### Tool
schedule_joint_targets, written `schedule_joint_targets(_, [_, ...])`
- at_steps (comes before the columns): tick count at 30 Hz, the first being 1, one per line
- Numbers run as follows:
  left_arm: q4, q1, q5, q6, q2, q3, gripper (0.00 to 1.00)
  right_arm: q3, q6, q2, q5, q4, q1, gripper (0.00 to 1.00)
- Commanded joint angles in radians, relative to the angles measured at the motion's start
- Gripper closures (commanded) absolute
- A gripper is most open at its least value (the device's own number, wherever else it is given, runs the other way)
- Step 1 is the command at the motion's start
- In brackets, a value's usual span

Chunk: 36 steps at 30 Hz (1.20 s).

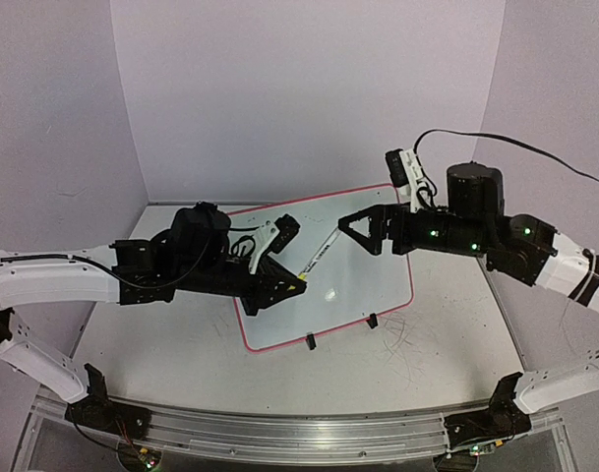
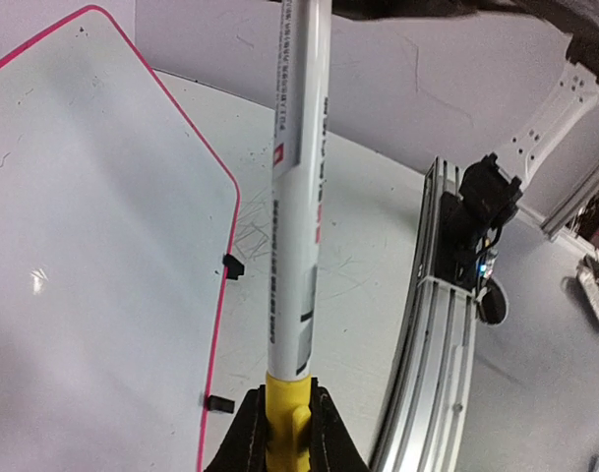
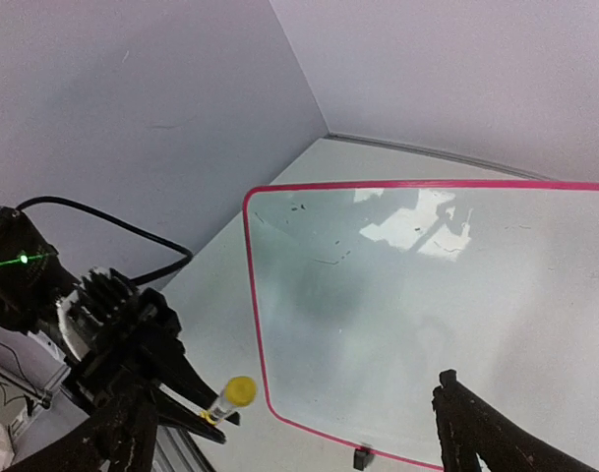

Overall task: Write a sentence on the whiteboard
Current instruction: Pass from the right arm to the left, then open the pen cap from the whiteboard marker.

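Gripping the marker [image 1: 319, 258] by one yellow end, the left gripper [image 2: 284, 438] is clamped tight on it. The barrel slants up over the whiteboard [image 1: 378, 285] toward the right gripper [image 1: 353, 234]. The right gripper's jaws stand wide with nothing in them, just off the marker's far end; contact can't be told from the top view. The right wrist view shows that far end is yellow too, so can't tell which end is the cap.

The whiteboard sits mid-table under both grippers, on small black stand legs [image 1: 372, 321]. No sentence on it, only faint specks and glare.

Judgement: marker prep or handover, writing not begun. The next move likely needs the nib exposed and aimed down at the board's left part, with a grip firm enough to take pen pressure.

In the way: the left gripper hangs over the board's left part, where a line would start. The grippers are close, so little swing room. Grey scribbles [image 1: 402, 334] on the tabletop [image 1: 161, 344] by the board's near right corner aren't the target.
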Motion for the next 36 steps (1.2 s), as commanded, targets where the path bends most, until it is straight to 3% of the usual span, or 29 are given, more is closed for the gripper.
schedule_joint_targets(1, [-0.133,0.003,-0.020,0.153,-0.057,0.074,1.00,0.130,-0.087,0.082,-0.266,-0.218,-0.076,0.02])
schedule_joint_targets(7, [-0.261,0.003,0.015,0.192,-0.026,0.132,1.00,0.202,-0.117,0.169,-0.499,-0.280,-0.075,0.04])
schedule_joint_targets(15, [-0.339,0.003,0.074,0.201,0.020,0.179,1.00,0.264,-0.137,0.303,-0.646,-0.304,-0.041,0.32])
schedule_joint_targets(19, [-0.370,0.003,0.085,0.204,0.030,0.185,1.00,0.301,-0.138,0.340,-0.663,-0.309,-0.040,0.39])
schedule_joint_targets(22, [-0.376,0.003,0.090,0.209,0.019,0.177,1.00,0.310,-0.149,0.364,-0.681,-0.321,-0.039,0.53])
schedule_joint_targets(31, [-0.389,0.003,0.078,0.227,0.005,0.161,1.00,0.298,-0.193,0.411,-0.797,-0.330,-0.037,0.56])
schedule_joint_targets(36, [-0.409,0.003,0.073,0.236,0.006,0.163,1.00,0.312,-0.225,0.428,-0.800,-0.364,-0.038,0.64])
